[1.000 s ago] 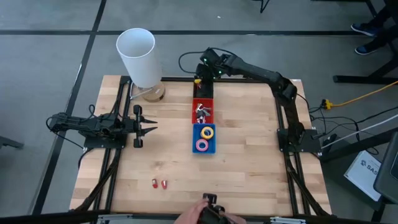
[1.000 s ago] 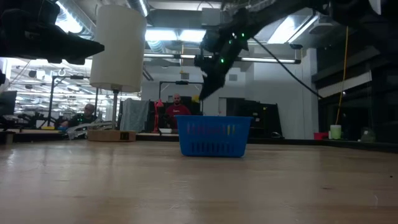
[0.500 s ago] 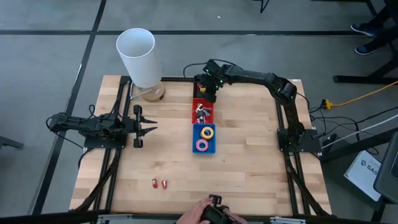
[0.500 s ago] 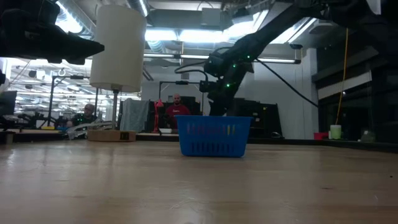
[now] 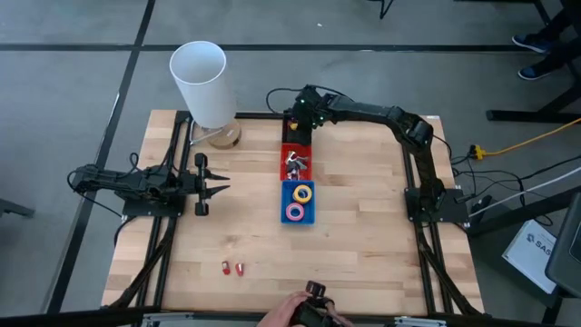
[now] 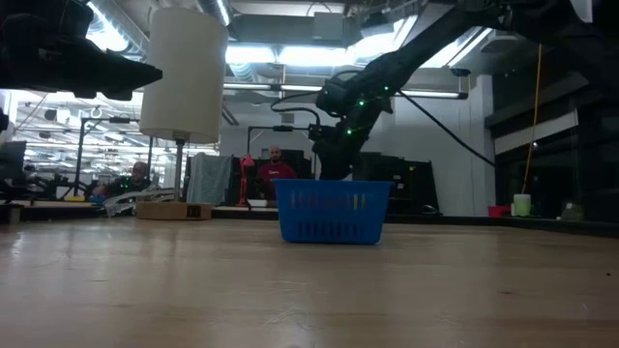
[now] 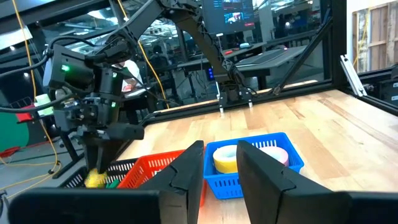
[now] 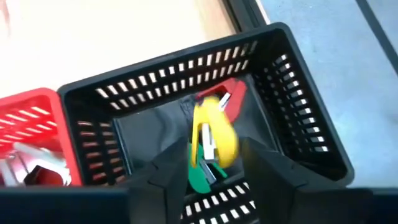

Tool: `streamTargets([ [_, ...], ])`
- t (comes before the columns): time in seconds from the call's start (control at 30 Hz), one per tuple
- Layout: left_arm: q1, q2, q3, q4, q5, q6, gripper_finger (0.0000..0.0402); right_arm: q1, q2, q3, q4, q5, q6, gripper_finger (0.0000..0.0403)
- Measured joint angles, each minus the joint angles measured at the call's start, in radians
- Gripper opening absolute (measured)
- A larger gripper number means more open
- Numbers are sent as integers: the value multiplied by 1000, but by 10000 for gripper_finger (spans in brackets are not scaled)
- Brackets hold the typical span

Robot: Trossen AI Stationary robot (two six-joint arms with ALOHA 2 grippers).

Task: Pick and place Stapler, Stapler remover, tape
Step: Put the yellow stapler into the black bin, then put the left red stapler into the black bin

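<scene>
So my right gripper (image 8: 214,163) hangs right over the black basket (image 8: 292,93) at the far end of the bin row, fingers spread with nothing pinched. The yellow stapler (image 8: 211,134) is just falling into the basket straight below, between my fingers, its long axis running away from my wrist. My left gripper (image 5: 211,189) waits well off at the table's left side, partly spread. No readable labels anywhere except ASUS on the white box at the right.
</scene>
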Motion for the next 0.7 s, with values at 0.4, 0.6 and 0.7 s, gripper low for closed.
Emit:
streamTargets([
  [0.4, 0, 0, 0, 0, 0, 0, 95, 40, -25, 0, -4, 18, -1, 244],
  [0.6, 0, 0, 0, 0, 0, 0, 91, 72, -76, 1, -5, 18, -1, 248],
  [0.7, 0, 0, 0, 0, 0, 0, 91, 97, -104, 2, -7, 18, -1, 248],
])
